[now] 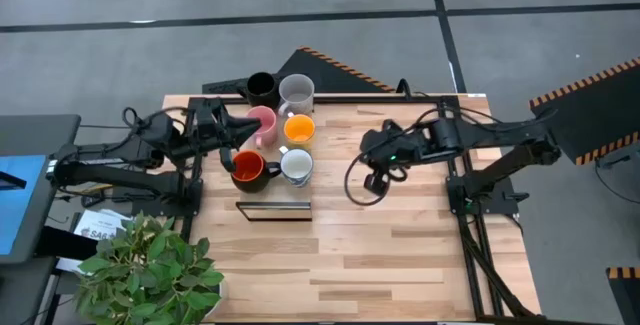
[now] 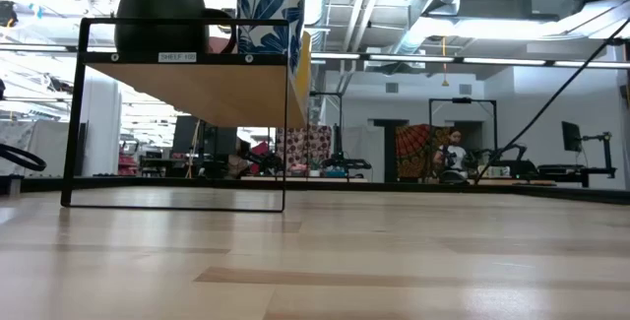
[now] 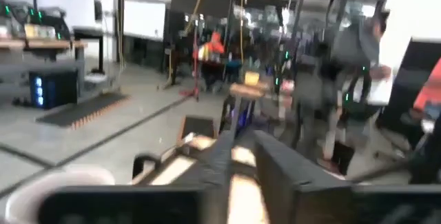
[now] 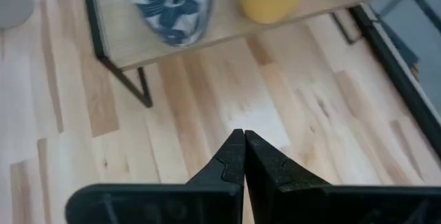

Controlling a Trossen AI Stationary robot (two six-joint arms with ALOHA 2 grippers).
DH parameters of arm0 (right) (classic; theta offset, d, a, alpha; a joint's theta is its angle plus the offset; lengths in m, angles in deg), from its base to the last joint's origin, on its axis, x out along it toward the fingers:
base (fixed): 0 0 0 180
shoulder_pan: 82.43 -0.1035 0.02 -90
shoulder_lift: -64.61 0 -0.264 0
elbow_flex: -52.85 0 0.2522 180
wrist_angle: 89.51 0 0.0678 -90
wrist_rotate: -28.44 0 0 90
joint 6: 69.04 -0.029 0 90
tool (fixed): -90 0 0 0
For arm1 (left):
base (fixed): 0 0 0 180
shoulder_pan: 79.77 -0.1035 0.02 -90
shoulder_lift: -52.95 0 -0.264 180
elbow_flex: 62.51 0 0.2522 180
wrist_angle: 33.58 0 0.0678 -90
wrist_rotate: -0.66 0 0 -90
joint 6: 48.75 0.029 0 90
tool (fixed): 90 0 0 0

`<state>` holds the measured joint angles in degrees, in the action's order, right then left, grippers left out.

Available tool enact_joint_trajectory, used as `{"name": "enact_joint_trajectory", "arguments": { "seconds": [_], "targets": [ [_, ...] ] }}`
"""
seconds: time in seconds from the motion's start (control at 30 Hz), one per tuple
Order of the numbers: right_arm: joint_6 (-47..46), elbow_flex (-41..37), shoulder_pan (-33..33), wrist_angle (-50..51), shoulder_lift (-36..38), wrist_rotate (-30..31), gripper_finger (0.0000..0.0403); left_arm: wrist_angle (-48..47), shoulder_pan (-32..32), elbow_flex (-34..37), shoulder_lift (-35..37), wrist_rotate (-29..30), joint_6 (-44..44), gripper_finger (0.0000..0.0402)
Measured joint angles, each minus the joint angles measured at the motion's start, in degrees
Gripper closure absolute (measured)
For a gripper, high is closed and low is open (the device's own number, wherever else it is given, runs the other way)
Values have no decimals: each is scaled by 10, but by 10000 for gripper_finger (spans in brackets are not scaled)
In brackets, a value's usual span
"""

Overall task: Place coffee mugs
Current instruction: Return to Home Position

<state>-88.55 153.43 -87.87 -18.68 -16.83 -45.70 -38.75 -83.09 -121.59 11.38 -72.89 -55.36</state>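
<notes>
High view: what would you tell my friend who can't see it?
Six coffee mugs stand in pairs on a small shelf on a wooden table. The left gripper is close beside them; the right gripper, shut, is farther off over bare wood.

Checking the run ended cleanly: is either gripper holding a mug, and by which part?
Nothing is held. The right gripper has its fingers shut on nothing above the table; the left gripper shows only bare space between its fingers.

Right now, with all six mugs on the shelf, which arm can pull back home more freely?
Probably right: the right hand, shut, hangs over the table, apart from the shelf. The left hand sits beside the pink mug.
</notes>
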Motion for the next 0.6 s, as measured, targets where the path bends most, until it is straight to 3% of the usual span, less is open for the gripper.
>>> {"name": "enact_joint_trajectory", "arguments": {
  "seconds": [0.07,0.33,0.6],
  "targets": [
    [-10,0,2,12,15,11,381,14,-2,24,8,-8,-6,388],
    [-37,0,3,17,40,15,368,189,-3,160,68,-36,-10,401],
    [-51,0,0,19,33,8,385,208,-3,249,152,-9,-38,401]
  ]
}}
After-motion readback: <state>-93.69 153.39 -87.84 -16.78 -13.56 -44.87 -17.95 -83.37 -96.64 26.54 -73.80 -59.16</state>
